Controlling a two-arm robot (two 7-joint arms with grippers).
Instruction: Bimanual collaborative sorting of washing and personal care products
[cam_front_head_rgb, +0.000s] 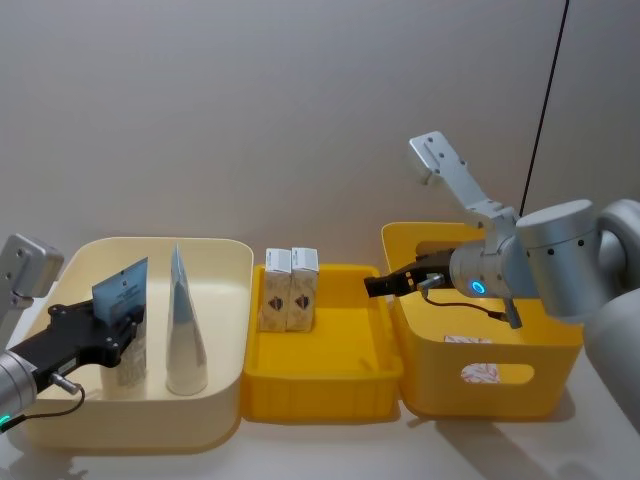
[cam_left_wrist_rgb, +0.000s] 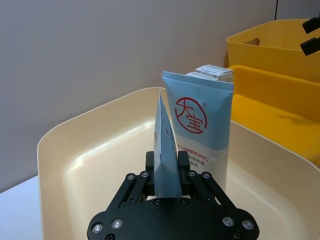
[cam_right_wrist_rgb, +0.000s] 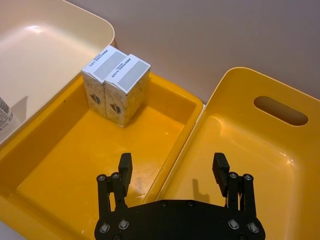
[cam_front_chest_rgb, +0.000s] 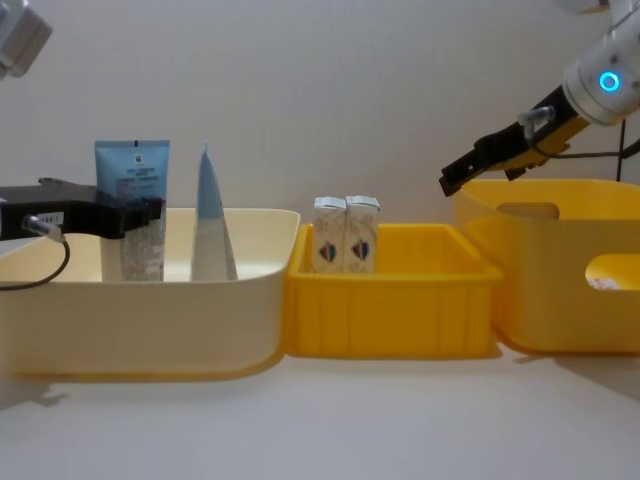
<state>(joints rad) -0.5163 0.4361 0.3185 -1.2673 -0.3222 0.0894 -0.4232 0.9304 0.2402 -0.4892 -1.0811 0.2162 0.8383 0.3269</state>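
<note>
Head view: left gripper is clamped on an upright light-blue tube in the cream tub, with a second tube just beside it. Left wrist view: the second tube bears a red emblem. Right wrist view: right gripper is wide open and empty above the wall between yellow tray and yellow bin. Two speckled cream cartons touch in the tray's corner. Chest view: both tubes stand upright.
</note>
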